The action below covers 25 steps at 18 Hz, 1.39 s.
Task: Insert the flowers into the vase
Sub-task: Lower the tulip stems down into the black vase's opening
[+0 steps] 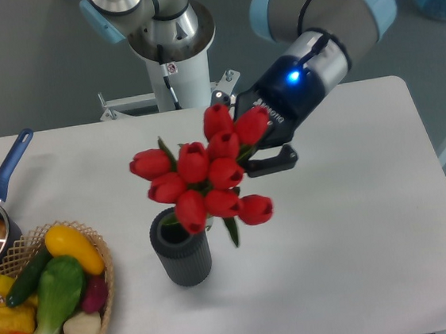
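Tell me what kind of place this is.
Probably a robotics lab or test bench, not a home: a bare white table, a pedestal-mounted arm whose hand is behind the flowers, and props like the vegetable basket.

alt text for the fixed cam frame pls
A bunch of red tulips is held above a small dark ribbed cylindrical vase on a white table, with the robot arm's black gripper right behind the blooms. At the left edge sit a wicker basket of vegetables and a blue-handled saucepan.
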### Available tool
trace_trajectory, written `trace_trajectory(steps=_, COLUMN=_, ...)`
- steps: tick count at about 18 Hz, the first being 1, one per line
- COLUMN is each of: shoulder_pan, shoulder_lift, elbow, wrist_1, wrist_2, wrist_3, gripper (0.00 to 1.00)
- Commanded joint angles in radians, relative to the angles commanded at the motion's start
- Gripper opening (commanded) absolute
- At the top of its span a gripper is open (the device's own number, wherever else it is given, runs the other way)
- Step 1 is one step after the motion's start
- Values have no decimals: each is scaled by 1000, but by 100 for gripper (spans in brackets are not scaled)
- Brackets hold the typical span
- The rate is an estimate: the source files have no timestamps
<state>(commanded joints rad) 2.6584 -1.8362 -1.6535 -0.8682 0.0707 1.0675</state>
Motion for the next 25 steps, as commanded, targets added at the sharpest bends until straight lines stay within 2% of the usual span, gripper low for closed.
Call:
trace_trajectory(steps=6, shoulder_pan=-41, shoulder_lift=20, elbow=-43, wrist_1=-2, wrist_2=-15, wrist_3=5, gripper=19)
trace_trajectory(steps=18, shoulder_pan=-25, shoulder_lift=11, elbow=-69, wrist_1=0, wrist_2=-12, wrist_3=9, gripper=22)
trace_trajectory(steps=25, shoulder_pan=-28, shoulder_lift=-32, elbow=-83, wrist_1=2, wrist_2=-5, wrist_3=60, gripper=22)
